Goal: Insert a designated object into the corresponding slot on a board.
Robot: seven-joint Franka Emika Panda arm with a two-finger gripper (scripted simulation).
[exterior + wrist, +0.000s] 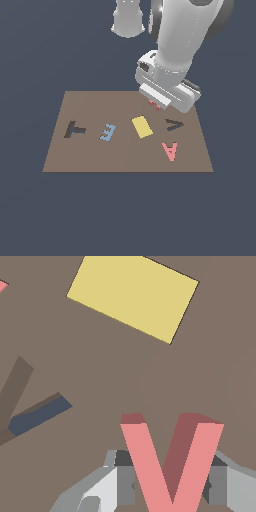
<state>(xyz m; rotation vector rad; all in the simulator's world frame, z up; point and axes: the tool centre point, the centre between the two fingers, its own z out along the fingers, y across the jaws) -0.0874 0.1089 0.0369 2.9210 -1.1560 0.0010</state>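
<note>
Pink-red letter V (170, 466) nearest the wrist lens, pinched between the 2 fingers (125, 478) of the pincer (170, 483), pressed together on its 2 arms from either side, open end pointing away from the wrist. Held upright-looking against the fingers, clear of the board (125, 381) below as far as can be judged. Seen from the exterior view only as 2 small red tips (155, 104) poking out under the pincer (158, 102), near the board's far edge.

Target slot (173, 125): dark V-shaped recess on the board (90, 150), just beyond the pincer toward the exterior view's right and a little nearer that camera. Lying on its side there, point toward the exterior view's right, open end toward the left. In the wrist view, partly cut off at the frame edge (30, 406), off to one side of the held letter and turned at a clear angle to it.

Crux of the coming move, as a judgement: a short sideways shift to hang over the recess, plus a twist about the vertical so the letter's axis matches the slot's, then straight down. Misalignment in rotation the likeliest cause of a jam.

Nearby clutter: yellow block (142, 126) just left of the slot, pink-red letter A (170, 150) just in front of it, blue letter E (107, 132) and dark T-shaped recess (75, 129) well apart.
</note>
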